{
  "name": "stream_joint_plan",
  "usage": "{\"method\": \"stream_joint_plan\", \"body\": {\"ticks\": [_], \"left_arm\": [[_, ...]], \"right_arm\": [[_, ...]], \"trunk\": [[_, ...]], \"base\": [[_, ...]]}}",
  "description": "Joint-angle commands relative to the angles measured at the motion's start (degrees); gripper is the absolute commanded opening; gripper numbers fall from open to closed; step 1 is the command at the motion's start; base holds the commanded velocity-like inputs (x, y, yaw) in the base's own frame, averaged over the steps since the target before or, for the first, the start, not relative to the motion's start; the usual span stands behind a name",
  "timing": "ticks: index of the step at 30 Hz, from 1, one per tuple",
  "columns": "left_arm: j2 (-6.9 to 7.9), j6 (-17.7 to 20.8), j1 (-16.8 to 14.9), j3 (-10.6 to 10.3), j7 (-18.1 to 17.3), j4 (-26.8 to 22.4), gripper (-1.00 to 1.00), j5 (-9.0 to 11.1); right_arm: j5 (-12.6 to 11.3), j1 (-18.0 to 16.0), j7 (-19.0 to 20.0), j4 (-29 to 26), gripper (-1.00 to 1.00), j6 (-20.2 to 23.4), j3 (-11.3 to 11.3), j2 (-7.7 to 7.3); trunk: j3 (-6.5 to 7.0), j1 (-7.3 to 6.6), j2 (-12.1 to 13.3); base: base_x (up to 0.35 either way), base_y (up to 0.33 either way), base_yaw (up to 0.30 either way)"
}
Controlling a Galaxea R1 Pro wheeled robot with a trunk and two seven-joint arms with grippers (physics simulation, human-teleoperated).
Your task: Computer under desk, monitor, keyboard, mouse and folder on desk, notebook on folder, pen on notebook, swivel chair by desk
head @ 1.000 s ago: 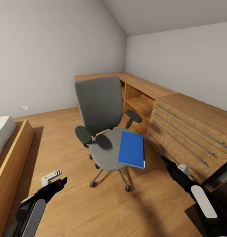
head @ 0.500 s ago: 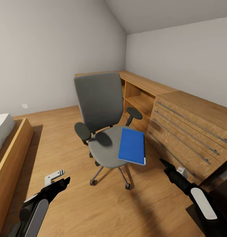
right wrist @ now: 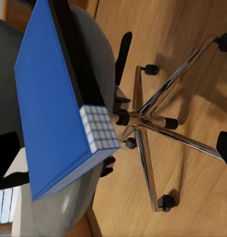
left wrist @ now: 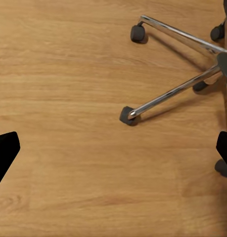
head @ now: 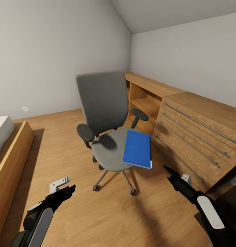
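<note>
**Both claws wide open beside the chair**

Right gripper [head: 168, 172] hangs low with its fingers spread wide, holding nothing, near the seat's front corner. Left gripper [head: 64, 185] hovers over the wooden floor [head: 80, 206], also open wide and empty. Between them stands the swivel chair [head: 104, 113], and the blue folder [head: 137, 149] lies flat on its seat, overhanging the edge beside the wooden drawer cabinet [head: 196, 133].

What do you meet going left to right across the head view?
Bed → left gripper → chair → folder → right gripper → wooden drawer cabinet.
</note>
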Motion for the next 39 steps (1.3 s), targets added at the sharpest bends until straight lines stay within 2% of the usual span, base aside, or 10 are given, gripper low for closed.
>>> {"method": "stream_joint_plan", "body": {"ticks": [1,8,19,25,30,37,39], "left_arm": [[0.01,0.2,0.0,0.0,0.5,-0.1,1.00,0.6],[0.00,0.2,0.0,-0.1,0.5,0.1,1.00,0.5],[0.00,0.1,0.0,-0.1,0.5,0.1,1.00,0.5],[0.00,0.1,0.0,-0.1,0.5,0.1,1.00,0.4],[-1.26,0.1,-0.1,-0.3,0.5,1.7,1.00,0.4],[-1.06,0.0,-0.1,-0.3,0.5,3.5,1.00,0.2],[-1.06,0.0,-0.1,-0.3,0.5,3.5,1.00,0.1]], "right_arm": [[-0.2,0.0,0.1,0.0,1.00,0.4,-0.1,0.03],[-0.2,0.0,0.7,0.0,1.00,0.5,0.0,0.05],[-0.2,0.0,5.1,-0.1,1.00,0.5,0.1,0.18],[-0.2,0.0,5.6,-0.1,1.00,0.5,0.1,0.30],[-1.7,-0.4,7.1,-1.7,1.00,1.1,-1.2,1.92],[-3.7,-0.3,7.1,-4.0,1.00,1.1,-1.1,4.18],[-4.4,-0.3,7.1,-4.6,1.00,1.1,-1.0,4.42]], "trunk": [[-0.23,0.22,-0.4],[-1.49,1.75,-3.2],[-3.46,4.17,-7.7],[-4.54,5.49,-10.1],[-4.53,5.48,-10.1],[-4.53,5.48,-10.1],[-4.53,5.48,-10.1]], "base": [[0.000,0.000,0.000],[0.000,0.000,0.000],[0.000,0.000,0.000],[0.000,0.000,0.000],[0.000,0.000,0.000],[0.000,0.000,0.000],[0.000,0.000,0.000]]}}
